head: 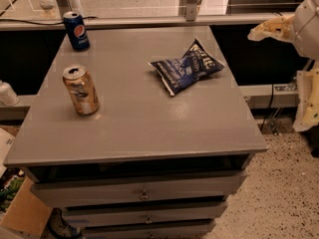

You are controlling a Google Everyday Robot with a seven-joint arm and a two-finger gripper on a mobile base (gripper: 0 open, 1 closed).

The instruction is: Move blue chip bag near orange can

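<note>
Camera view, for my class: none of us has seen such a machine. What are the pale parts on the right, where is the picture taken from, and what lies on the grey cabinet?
There is one picture, looking down at an angle on a grey cabinet with drawers; where the camera sits is not recorded. The pale parts at the right edge are a robot's arm and its gripper, off the cabinet's right side, touching nothing. On top stand an orange can near the left edge and a blue Pepsi can at the far left corner. A blue chip bag lies toward the right, apart from both cans. The bag must go beside the orange can; that is not yet done.
</note>
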